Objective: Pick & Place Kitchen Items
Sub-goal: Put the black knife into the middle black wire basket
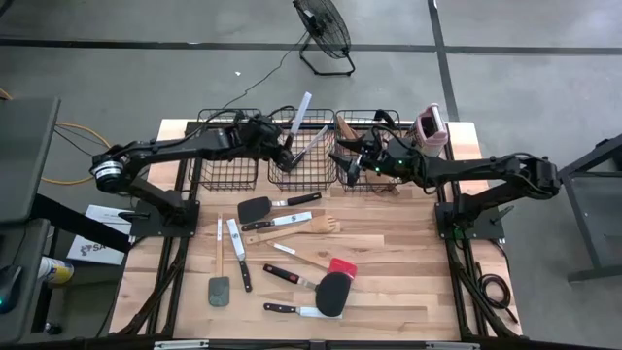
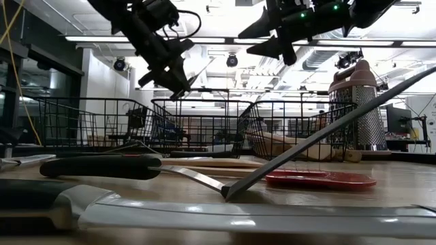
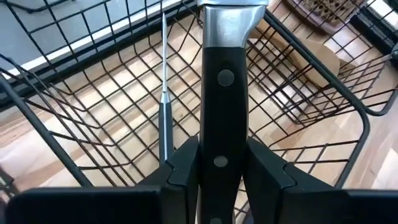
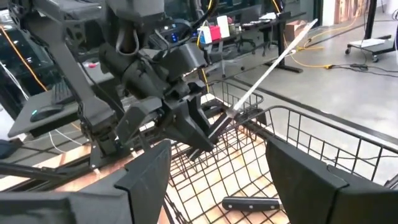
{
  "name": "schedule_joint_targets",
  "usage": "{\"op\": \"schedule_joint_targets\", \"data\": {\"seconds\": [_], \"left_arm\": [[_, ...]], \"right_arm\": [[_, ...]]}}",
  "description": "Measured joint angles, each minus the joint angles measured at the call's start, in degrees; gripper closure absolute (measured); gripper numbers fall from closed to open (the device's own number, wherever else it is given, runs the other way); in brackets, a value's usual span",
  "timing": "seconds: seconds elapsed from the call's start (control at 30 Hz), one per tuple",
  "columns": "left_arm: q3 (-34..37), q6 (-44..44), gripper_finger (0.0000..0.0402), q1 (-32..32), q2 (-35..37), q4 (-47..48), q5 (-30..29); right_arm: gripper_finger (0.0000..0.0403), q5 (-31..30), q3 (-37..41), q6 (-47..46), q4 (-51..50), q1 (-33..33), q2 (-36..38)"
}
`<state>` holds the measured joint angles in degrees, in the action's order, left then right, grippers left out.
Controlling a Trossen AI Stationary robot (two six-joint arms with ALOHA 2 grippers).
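My left gripper [image 1: 288, 146] hangs over the middle wire basket [image 1: 301, 175], shut on a black-handled steel knife [image 3: 222, 81] whose blade [image 1: 303, 107] slants up toward the far edge. My right gripper [image 1: 342, 160] [image 4: 217, 168] is open above the near left corner of the right basket [image 1: 374, 180], touching nothing. A thin steel utensil [image 3: 165, 93] leans in the middle basket, and a black handle [image 4: 252, 203] lies on its floor. More knives, wooden spoons and black, grey and red spatulas [image 1: 335, 292] lie flat on the table. My left gripper pinches the knife's riveted black handle [image 3: 219, 163] between its two fingers [image 3: 183, 165], partway down from the steel bolster. The fingers lie along the handle. The knife is lifted clear above the basket, with its blade [image 4: 273, 62] tilted upward and away.
Three black wire baskets line the table's far edge, the left one [image 1: 228, 160] beside my left arm. Wooden utensils [image 3: 317, 15] lie in the right basket. A pink-and-white box grater [image 1: 430, 126] stands at the far right. Both grippers are close together over the baskets.
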<state>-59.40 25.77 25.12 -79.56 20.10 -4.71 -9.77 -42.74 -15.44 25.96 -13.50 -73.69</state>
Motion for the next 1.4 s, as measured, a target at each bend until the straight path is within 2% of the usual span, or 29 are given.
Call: {"op": "schedule_joint_targets", "data": {"seconds": [0.27,0.47,0.6,0.87,1.4], "left_arm": [[-10.5,-5.84,0.0313,0.04,-9.43,12.08,2.4],[-18.91,-5.8,0.0313,0.02,-15.91,19.43,1.45],[-22.12,-3.83,0.0313,0.01,-19.34,24.57,1.28],[-22.48,0.93,0.0313,0.04,-23.01,27.75,1.18],[-22.5,1.32,0.0313,0.04,-25.49,26.38,2.84]], "right_arm": [[0.0149,-0.82,0.0,0.0,-1.24,0.0,0.0],[0.0149,-0.8,0.02,0.0,-2.67,0.0,0.0],[0.0149,-0.79,0.02,0.0,-2.94,0.0,0.0],[0.0149,-0.8,0.02,0.0,-3.93,0.0,0.0],[0.0149,-0.8,0.02,-0.02,-5.25,0.0,-0.02]]}}
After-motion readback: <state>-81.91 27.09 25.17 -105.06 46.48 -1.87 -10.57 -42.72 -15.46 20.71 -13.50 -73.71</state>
